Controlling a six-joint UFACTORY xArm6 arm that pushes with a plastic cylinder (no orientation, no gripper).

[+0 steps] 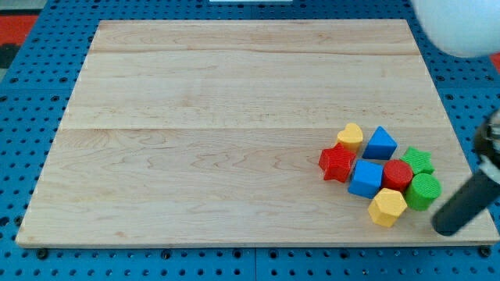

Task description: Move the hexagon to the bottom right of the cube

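The yellow hexagon (pixel 387 207) lies near the board's bottom right, just below and right of the blue cube (pixel 366 179), touching it. My tip (pixel 447 229) is the lower end of a dark rod at the view's right edge, right of the hexagon and just below right of the green cylinder (pixel 423 191). The tip is apart from the hexagon.
The blocks form one tight cluster: a red star (pixel 337 163), a yellow heart (pixel 351 136), a blue triangular block (pixel 380 144), a red cylinder (pixel 398 175) and a green star (pixel 418 160). The wooden board (pixel 234 133) lies on a blue pegboard; its right edge runs close to the cluster.
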